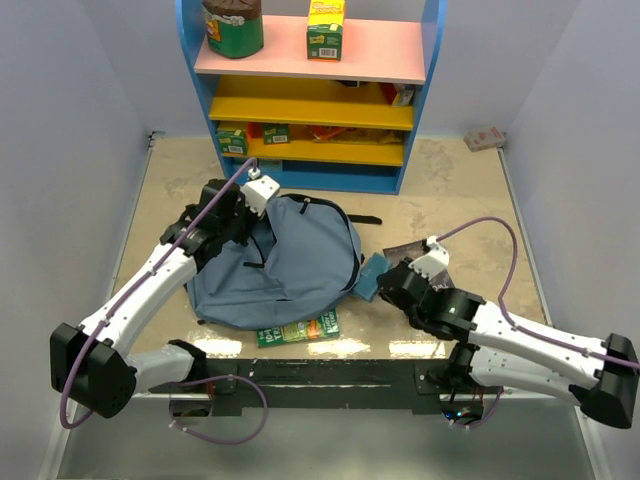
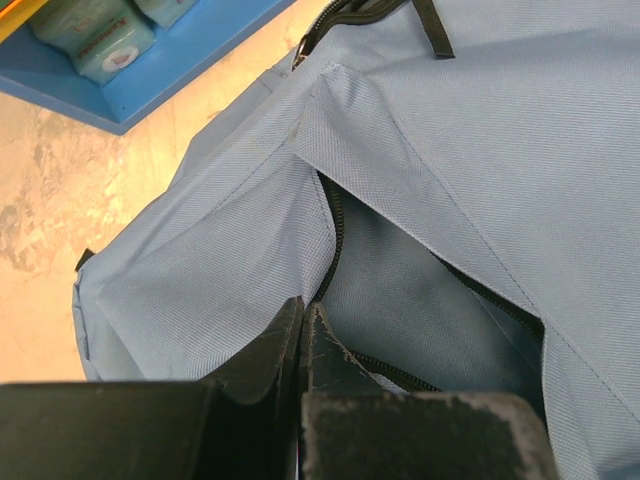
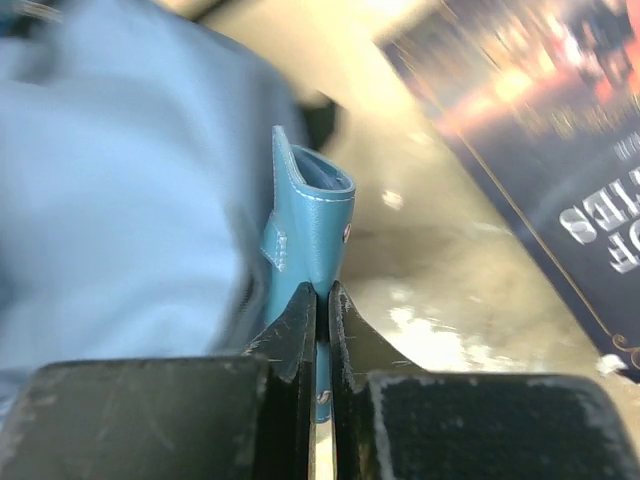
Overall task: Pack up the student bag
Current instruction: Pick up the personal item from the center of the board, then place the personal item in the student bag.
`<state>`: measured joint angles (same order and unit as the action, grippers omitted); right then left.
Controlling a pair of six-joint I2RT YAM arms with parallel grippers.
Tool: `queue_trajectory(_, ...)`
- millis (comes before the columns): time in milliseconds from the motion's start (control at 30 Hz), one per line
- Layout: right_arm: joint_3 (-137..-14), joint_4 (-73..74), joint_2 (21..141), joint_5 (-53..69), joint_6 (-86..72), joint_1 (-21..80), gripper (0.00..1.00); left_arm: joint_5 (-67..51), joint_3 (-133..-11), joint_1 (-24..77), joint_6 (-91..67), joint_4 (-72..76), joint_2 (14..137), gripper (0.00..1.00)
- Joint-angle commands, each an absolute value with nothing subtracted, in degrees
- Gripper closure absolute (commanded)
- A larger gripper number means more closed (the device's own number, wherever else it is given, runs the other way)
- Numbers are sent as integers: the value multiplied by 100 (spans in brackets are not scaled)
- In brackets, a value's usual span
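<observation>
Spread under everything: a beige, stone-patterned table (image 1: 470,190). Standing at its 12 o'clock edge, a blue shelf unit (image 1: 430,60) with pink and yellow boards, bearing a green tin (image 1: 233,28) and a yellow-green carton (image 1: 325,30) on the pink board.

Lying flat a little toward 9 o'clock from the table's middle: the student bag (image 1: 300,260), grey-blue, with a black strap (image 1: 365,218) trailing toward 3 o'clock. Seen in the left wrist view with its zip (image 2: 335,230) parted and more grey-blue cloth showing inside.

Reaching in from 7 o'clock, the left gripper (image 1: 248,222), set at the bag's 10 o'clock corner and clenched on the bag's cloth right beside the parted zip (image 2: 303,312).

Reaching in from 4 o'clock, the right gripper (image 1: 386,284), clamped tight on a teal case (image 1: 370,275) just off the bag's 3 o'clock edge. Held upright on edge in the right wrist view (image 3: 315,200), with white stitching and a small snap, close against the bag.

Flat on the table at 3 o'clock of the bag, just past the case: a dark book (image 1: 405,250) with pale lettering on its cover (image 3: 560,150).

At the bag's 6 o'clock edge, partly tucked under it: a green book (image 1: 300,330).

Near the table's 1 o'clock corner, well apart from the rest: a small box (image 1: 485,138), too small to read.
</observation>
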<state>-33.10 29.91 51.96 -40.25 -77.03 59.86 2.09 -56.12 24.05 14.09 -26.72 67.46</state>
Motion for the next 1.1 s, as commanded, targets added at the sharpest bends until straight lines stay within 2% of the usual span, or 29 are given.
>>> queue_trajectory(0, -4428, 2928, 4843, -4509, -6848, 6003, 100, -254, -5941, 2382, 1503, -2619, 6785, 100)
queue_trajectory(133, -5507, 2524, 5378, -4290, -6145, 6003, 100, -430, -5994, 2382, 1450, -2645, 6820, 100)
queue_trajectory(333, -6353, 1319, 6466, -3780, -5353, 6021, 100, -527, -5950, 2391, 1310, -2645, 6776, 100)
queue_trajectory(667, -6688, 71, 7944, -3331, -5159, 6222, 100, -597, -6161, 2391, 1152, -2821, 6680, 100)
queue_trajectory(967, -6952, -123, 8235, -3445, -5133, 6390, 100, -642, -6030, 2391, 1099, -2786, 6583, 100)
queue_trajectory(1067, -7434, 113, 8367, -3568, -4992, 6425, 100, -493, -5959, 2382, 1072, -2690, 6566, 100)
